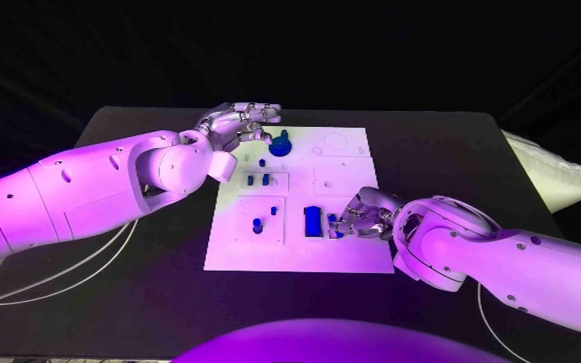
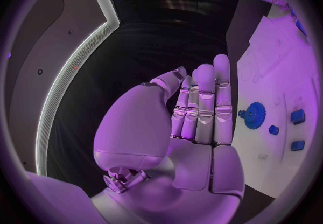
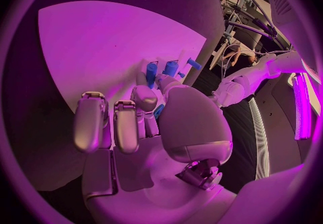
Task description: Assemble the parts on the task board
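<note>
The white task board [image 1: 345,254] lies mid-table. A blue gear [image 1: 281,146] stands near its far left corner and also shows in the left wrist view [image 2: 254,114]. Small blue pegs [image 1: 258,180] stand in a recess below it, and another peg [image 1: 257,225] sits nearer. My left hand [image 1: 243,121] hovers just left of the gear, fingers [image 2: 202,105] straight and palm bare. My right hand [image 1: 363,216] hovers at the board's near right, beside an upright blue block [image 1: 312,222]. Its thumb and a finger pinch a small blue part [image 3: 159,111]. Blue pegs [image 3: 169,68] stand just beyond its fingertips.
The black table [image 1: 145,296] runs round the board on all sides. White cables [image 1: 73,275] trail over its left side. Something pale [image 1: 539,170] lies at the table's right edge. The board's right half [image 1: 339,174] has bare recesses.
</note>
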You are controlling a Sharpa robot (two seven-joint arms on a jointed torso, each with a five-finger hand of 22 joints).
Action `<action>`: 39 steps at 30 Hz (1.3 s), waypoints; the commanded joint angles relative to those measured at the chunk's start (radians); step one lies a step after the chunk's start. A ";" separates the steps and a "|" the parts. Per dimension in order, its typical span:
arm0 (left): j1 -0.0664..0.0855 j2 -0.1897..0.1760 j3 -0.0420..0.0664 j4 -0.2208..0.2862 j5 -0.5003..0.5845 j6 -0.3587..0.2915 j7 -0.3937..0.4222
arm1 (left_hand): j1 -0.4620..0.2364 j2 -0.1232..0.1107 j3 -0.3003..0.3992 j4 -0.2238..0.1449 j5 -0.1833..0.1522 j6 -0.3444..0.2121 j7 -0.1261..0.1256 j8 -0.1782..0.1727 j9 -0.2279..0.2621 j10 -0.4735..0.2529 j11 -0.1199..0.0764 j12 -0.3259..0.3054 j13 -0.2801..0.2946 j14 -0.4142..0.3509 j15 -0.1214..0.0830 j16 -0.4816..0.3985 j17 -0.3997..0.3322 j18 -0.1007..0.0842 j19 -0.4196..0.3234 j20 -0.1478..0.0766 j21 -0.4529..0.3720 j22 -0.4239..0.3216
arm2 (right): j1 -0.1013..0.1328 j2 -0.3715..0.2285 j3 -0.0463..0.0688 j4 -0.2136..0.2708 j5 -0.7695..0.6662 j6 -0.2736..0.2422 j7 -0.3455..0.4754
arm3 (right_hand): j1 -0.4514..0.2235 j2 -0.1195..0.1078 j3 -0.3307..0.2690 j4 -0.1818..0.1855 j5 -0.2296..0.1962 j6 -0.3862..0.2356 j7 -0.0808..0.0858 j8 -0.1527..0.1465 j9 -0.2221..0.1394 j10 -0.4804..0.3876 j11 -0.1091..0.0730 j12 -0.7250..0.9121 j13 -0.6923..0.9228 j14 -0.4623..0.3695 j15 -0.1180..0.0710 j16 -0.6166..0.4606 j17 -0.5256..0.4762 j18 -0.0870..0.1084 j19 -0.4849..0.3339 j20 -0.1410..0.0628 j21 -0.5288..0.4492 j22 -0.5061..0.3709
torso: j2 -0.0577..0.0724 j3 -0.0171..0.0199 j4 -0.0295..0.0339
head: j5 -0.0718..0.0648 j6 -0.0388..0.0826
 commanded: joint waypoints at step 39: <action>0.000 -0.001 0.001 0.002 -0.008 0.024 -0.001 | -0.001 0.010 -0.008 -0.002 0.005 -0.007 0.001 0.003 -0.001 -0.006 0.001 0.005 0.002 -0.009 0.002 0.005 -0.003 0.012 0.002 -0.002 -0.005 -0.002 | -0.003 -0.046 -0.001 0.039 -0.072 0.055 0.026 | 0.037 0.052 -0.232 -0.044 -0.209 0.003 -0.001 0.000 0.047 0.014 -0.002 0.003 0.025 0.070 -0.007 -0.006 0.055 -0.008 0.003 -0.001 0.003 0.006 | 0.001 0.0005 0.0006 | -0.007 0.004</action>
